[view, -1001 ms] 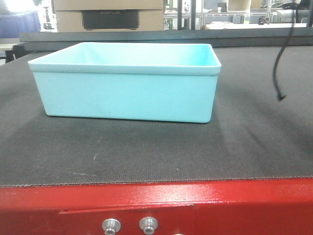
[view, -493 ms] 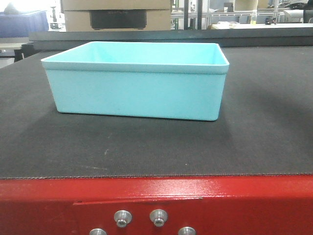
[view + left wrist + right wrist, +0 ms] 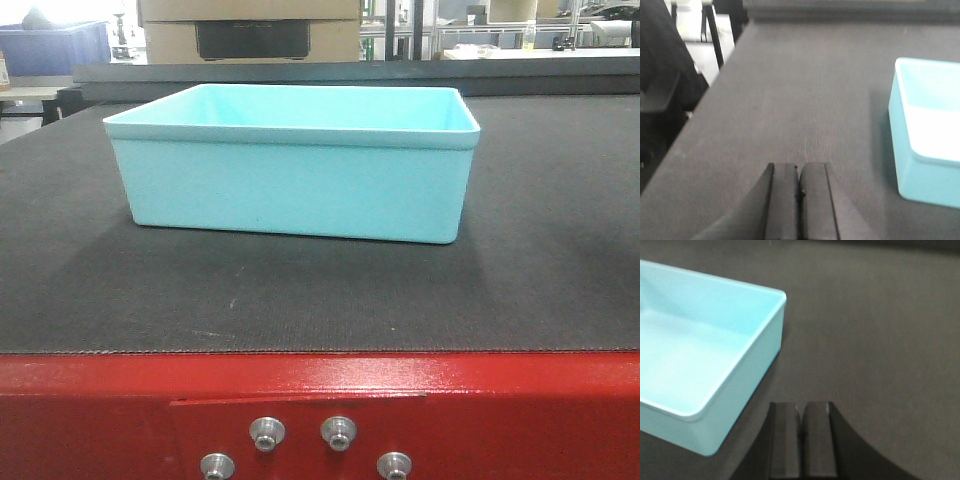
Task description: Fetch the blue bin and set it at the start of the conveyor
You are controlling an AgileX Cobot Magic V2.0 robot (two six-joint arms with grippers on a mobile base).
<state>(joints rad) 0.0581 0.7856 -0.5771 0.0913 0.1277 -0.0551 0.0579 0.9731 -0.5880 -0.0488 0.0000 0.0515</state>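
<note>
The conveyor start [image 3: 300, 300] filled most of the front view — a wide black textured belt running back from a glossy red frame [image 3: 500, 400] at the near edge. Against the frame half a second earlier, the whole scene sat a little further right and higher, so more of the red frame showed. The hanging black cable seen at the right a second before was gone from view.

The blue bin [image 3: 290, 180] stood upright on the belt, well back from the red edge, open side up and nothing visible inside it. Neither gripper touched it.

The left gripper [image 3: 799, 205] hung over bare belt with the bin off to its right — its two dark pads pressed together, holding nothing. The right gripper [image 3: 801, 440] was likewise closed and empty, near the bin's corner.

Four silver bolts [image 3: 267, 433] now showed in the red frame, where only two had been fully visible before.
</note>
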